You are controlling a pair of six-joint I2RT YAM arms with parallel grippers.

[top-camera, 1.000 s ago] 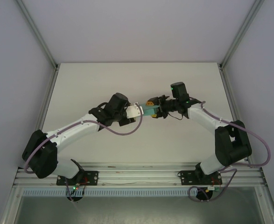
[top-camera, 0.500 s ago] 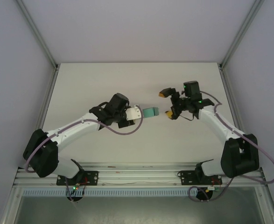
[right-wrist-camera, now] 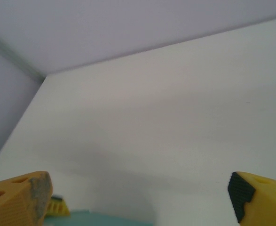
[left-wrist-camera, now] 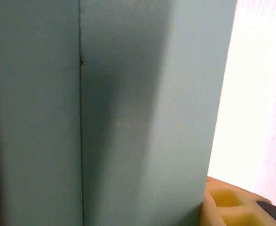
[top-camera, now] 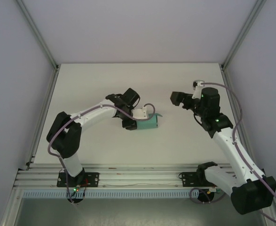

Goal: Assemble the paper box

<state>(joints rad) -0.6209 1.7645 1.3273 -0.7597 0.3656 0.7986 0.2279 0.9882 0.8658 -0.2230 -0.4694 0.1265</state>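
Paper box (top-camera: 148,124) pinched by left gripper (top-camera: 141,118) (teal card); right gripper (right-wrist-camera: 140,190) gaping, empty.

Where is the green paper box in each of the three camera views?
Top external: paper box just left of centre.
Left wrist: paper box covers the left and middle.
Right wrist: paper box is a green strip at the bottom edge, left of centre.
Shared landmark: the white table.
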